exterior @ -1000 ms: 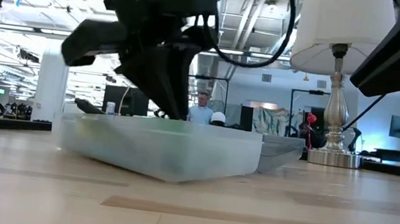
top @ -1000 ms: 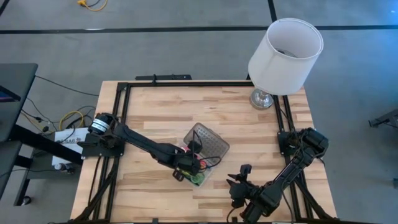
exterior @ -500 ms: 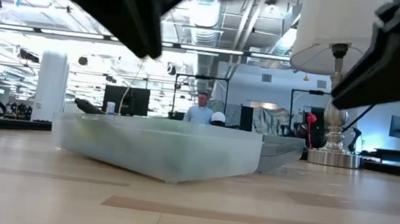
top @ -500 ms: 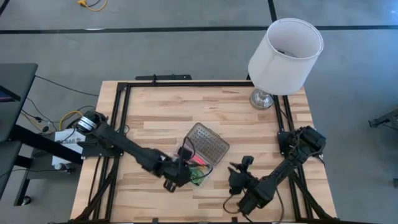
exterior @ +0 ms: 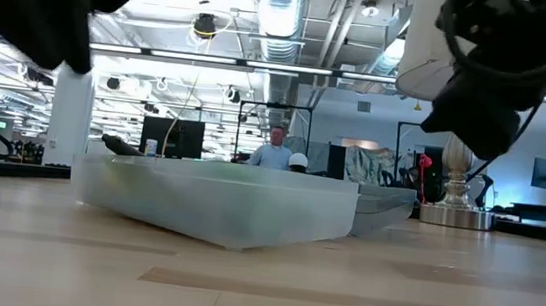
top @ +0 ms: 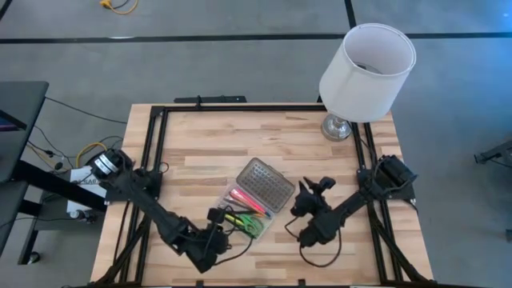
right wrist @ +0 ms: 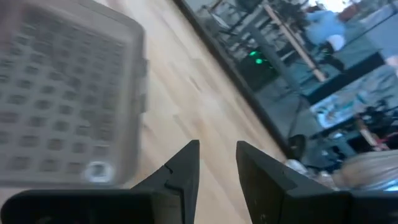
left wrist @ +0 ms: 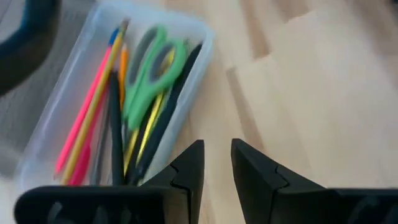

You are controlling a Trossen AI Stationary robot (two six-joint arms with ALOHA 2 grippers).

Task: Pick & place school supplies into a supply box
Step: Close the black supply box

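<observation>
Supply box (top: 244, 210), pens and scissors (left wrist: 152, 78) inside, lies just ahead of left gripper (left wrist: 216, 163). Its fingers stand slightly parted, empty. Right gripper (right wrist: 217, 163), likewise parted and empty, sits beside the grey lid (right wrist: 59, 99).

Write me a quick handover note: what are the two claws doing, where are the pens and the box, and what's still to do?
Left claw: empty, slightly open, by the box's near end.
Right claw: empty, slightly open, beside the lid.
Box: mid-table, lid lying open flat.
Supplies: pens and scissors lie in the box; none visible loose on the table.
Done: packing, as far as the views show.
Left: probably closing the lid.
</observation>
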